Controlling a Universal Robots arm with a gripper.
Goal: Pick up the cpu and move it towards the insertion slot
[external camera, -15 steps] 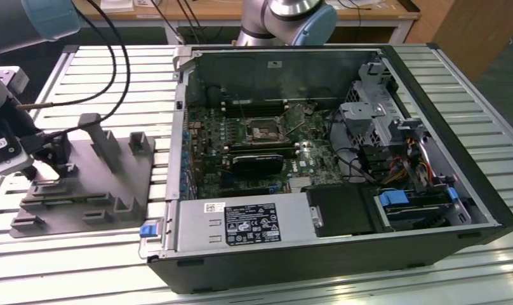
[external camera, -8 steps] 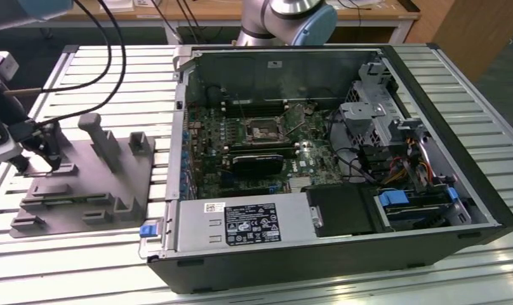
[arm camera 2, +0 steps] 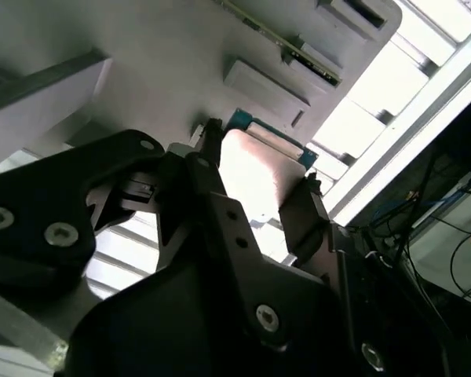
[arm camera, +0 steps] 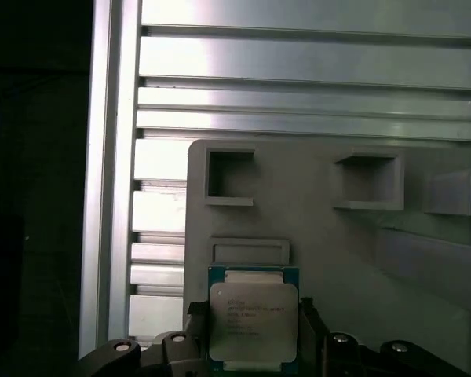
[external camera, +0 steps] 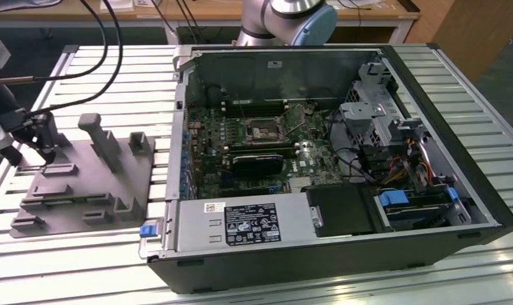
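Pinching the cpu (arm camera: pixel 253 318) by 2 opposite edges, the gripper (external camera: pixel 43 147) hangs over the back corner of the grey tray (external camera: pixel 79 190) on the exterior view's left. The tray itself lies along that same edge of the slatted aluminium bench (external camera: pixel 96 76). In the first wrist view the dark fingers (arm camera: pixel 308 326) press against either side of the chip. Its silvery lid faces up, square to the tray's moulded blocks and recesses. An edge grip like this probably keeps the lid and the contact face underneath free of pressure. It likely also holds the chip level, as a flat seat in a socket would need. In the second wrist view the cpu (arm camera 2: pixel 255 177) sits clamped between the jaws with the tray behind it. I cannot tell whether it has cleared the tray surface.

The insertion slot (external camera: pixel 263 131) lies well apart from the gripper. It is a silver-framed square socket on the green motherboard (external camera: pixel 316 159), inside the open computer case (external camera: pixel 459 210) that fills the middle of the bench. The case lies on its side, so the socket faces up. By this reading the pick is made and the carry towards the slot has hardly begun.
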